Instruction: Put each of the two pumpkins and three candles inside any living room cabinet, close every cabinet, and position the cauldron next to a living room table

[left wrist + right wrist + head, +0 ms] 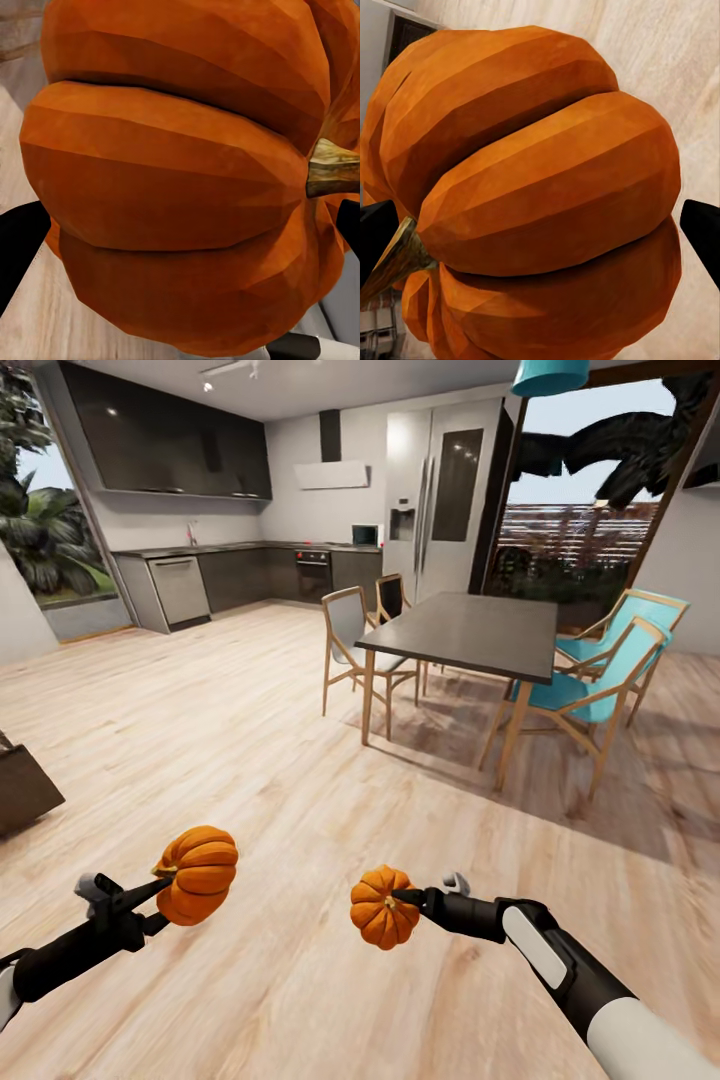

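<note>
Two orange pumpkins are carried above the wood floor. My left gripper (170,883) is shut on the larger pumpkin (198,874), whose ribbed side and stem loom close in the left wrist view (172,180). The smaller pumpkin (383,907) hangs from my right gripper (402,900), shut on it; up close in the right wrist view the same pumpkin (540,202) sits between the dark fingers (701,229). A dark-brown corner (22,788) shows at the left edge; I cannot tell whether it is the cabinet. Candles and cauldron are out of view.
A dark dining table (470,630) with wooden and teal chairs (590,690) stands ahead to the right. A kitchen counter (250,570) and a tall fridge (440,490) line the far wall. Open wood floor (200,720) lies ahead on the left.
</note>
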